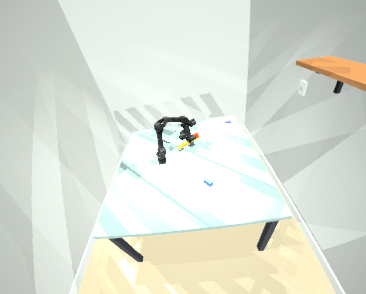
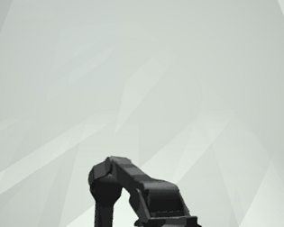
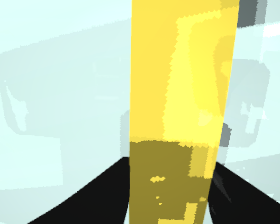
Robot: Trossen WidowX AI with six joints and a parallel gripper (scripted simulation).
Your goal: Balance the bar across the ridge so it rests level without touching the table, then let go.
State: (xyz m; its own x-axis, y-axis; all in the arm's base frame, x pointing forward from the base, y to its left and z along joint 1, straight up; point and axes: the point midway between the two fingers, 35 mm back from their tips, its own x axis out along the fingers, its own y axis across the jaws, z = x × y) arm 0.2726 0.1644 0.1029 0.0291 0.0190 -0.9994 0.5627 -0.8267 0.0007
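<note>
The bar point(image 1: 182, 146) point(image 3: 175, 75) is yellow, with a red block point(image 1: 196, 135) at its far right end in the top view. My gripper point(image 1: 191, 139) point(image 3: 169, 168) is shut on the bar, with one dark finger on each side of it in the wrist view. The bar runs up the wrist view from between the fingers. The ridge cannot be made out surely. A small dark grey shape point(image 3: 247, 12) shows beside the bar at the top of the wrist view, and a dark patch lies under the bar in the top view. Whether the bar touches anything below is hidden.
A blue block point(image 1: 208, 183) lies on the pale table point(image 1: 165, 215) toward its front. A smaller blue piece point(image 1: 228, 122) lies near the back right edge. The arm's base point(image 1: 161, 156) stands left of the bar. The exterior view shows mostly wall and the upper arm.
</note>
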